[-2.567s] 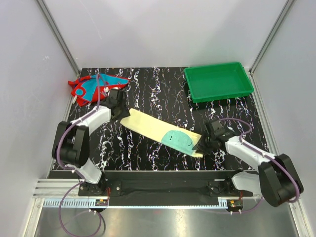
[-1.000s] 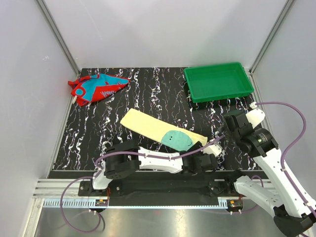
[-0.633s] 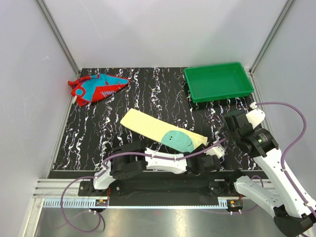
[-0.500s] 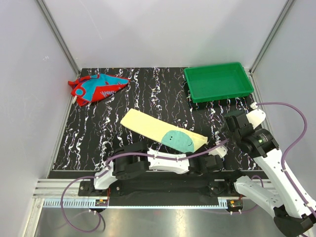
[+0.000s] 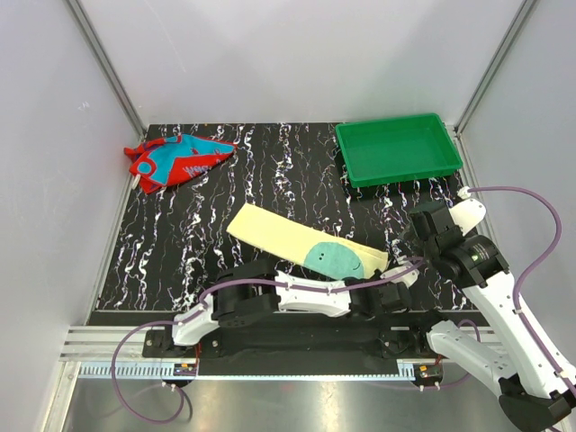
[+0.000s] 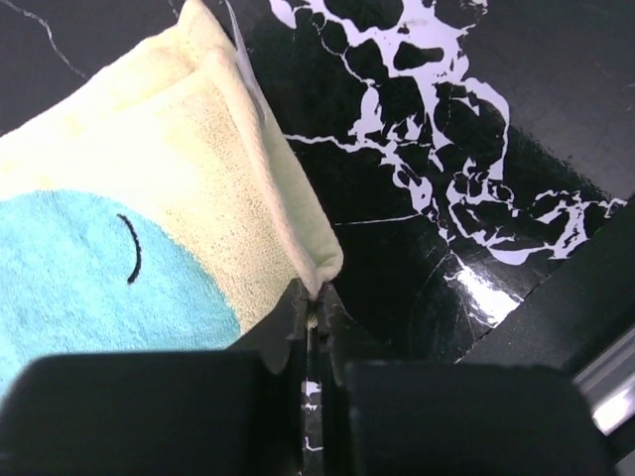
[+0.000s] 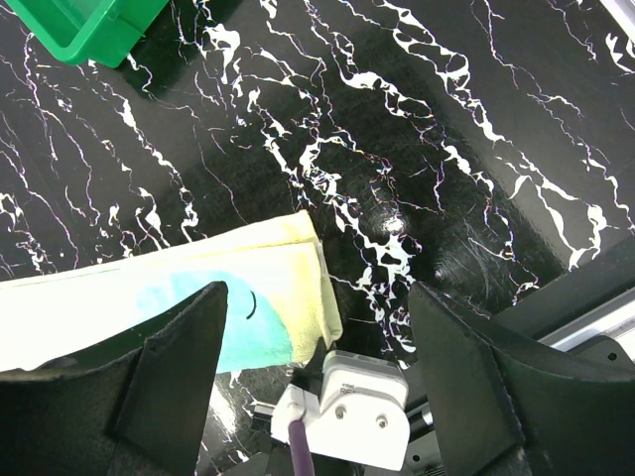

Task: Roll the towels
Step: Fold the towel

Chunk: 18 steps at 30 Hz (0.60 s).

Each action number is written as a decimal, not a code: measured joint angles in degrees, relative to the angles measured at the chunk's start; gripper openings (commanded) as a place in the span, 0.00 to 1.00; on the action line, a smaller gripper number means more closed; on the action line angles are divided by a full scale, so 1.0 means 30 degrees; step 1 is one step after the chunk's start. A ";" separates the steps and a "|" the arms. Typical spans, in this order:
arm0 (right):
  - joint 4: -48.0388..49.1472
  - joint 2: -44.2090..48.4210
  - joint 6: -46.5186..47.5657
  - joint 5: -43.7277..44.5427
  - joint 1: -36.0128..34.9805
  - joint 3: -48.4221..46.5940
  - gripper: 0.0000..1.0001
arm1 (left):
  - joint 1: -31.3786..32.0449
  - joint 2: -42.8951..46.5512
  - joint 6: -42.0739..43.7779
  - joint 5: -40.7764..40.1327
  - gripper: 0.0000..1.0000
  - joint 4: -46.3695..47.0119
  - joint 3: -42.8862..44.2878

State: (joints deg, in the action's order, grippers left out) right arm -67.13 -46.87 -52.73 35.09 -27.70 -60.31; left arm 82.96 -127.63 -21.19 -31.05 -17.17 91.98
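The pale yellow towel point(image 5: 288, 241) lies as a long folded strip across the middle of the table, its teal half-round patch point(image 5: 335, 259) near the right end. My left gripper point(image 5: 384, 274) reaches in low from the near edge and is shut on that end's near corner point(image 6: 319, 278), with the cloth pinched between the jaws. The left wrist view shows the towel point(image 6: 169, 188) running up and to the left. My right gripper point(image 7: 316, 290) hangs open high above the same end, holding nothing. The red towel point(image 5: 175, 157) with teal patterns lies crumpled at the far left.
A green plastic tray point(image 5: 399, 171) stands at the far right corner; its corner point(image 7: 84, 25) shows in the right wrist view. The left arm point(image 5: 297, 297) lies along the table's near edge. White walls close in both sides.
My left gripper went from open to shut on the yellow towel's near right corner, and the towel slid a little to the right. The right arm rose and its gripper opened.
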 measured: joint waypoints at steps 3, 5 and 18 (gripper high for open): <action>0.0000 0.0000 0.0000 0.0000 0.0000 0.0000 0.81 | -0.0073 -0.0007 -0.0022 0.0168 0.00 -0.0066 0.0044; 0.0000 0.0000 0.0000 0.0007 0.0000 0.0000 0.81 | -0.0073 0.0007 -0.0036 0.0182 0.00 -0.0073 0.0051; -0.0138 -0.0597 0.0087 0.0284 0.0000 -0.2062 0.82 | -0.2055 0.4976 -0.1632 0.3475 0.00 -0.0816 -0.2885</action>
State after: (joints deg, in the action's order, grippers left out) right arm -67.55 -48.66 -52.47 35.94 -27.70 -66.50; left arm 76.79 -112.71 -26.09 -20.62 -19.62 83.33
